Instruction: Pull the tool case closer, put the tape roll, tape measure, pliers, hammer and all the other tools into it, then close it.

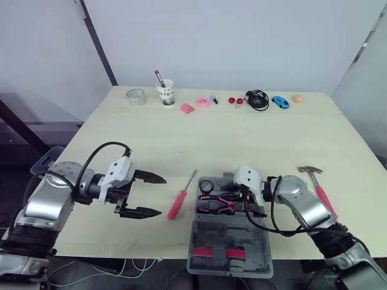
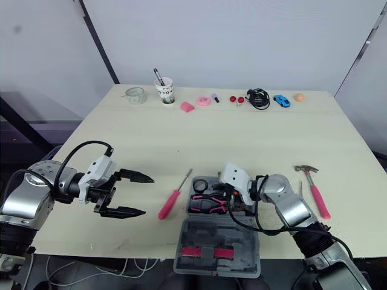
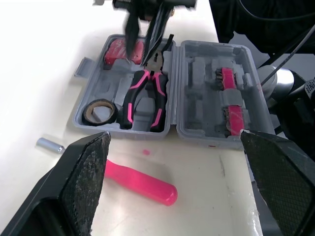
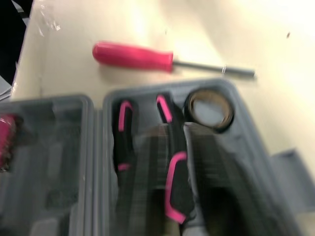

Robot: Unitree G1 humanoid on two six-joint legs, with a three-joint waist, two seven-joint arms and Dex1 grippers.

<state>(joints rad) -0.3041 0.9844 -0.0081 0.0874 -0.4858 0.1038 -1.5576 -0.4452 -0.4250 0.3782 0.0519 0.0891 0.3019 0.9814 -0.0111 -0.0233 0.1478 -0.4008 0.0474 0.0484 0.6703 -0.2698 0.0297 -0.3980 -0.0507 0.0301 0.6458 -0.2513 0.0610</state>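
The grey tool case (image 1: pixel 263 254) lies open at the table's front edge, its lid hanging over the edge. In its tray lie the tape roll (image 3: pixel 99 111), the pink-and-black pliers (image 3: pixel 145 96) and a red tool (image 3: pixel 117 49). My right gripper (image 3: pixel 145 44) hovers over the pliers' head, its fingers a little apart and holding nothing. A pink screwdriver (image 1: pixel 179 202) lies on the table just left of the case. The pink-handled hammer (image 1: pixel 320 190) lies to the case's right. My left gripper (image 1: pixel 148 194) is wide open, left of the screwdriver.
Along the far edge stand a glass (image 1: pixel 135 96), a paper cup with pens (image 1: pixel 165 92), small pink items (image 1: pixel 187 108), a black cable (image 1: pixel 257 99), a blue toy car (image 1: pixel 280 102) and an orange ball (image 1: pixel 297 98).
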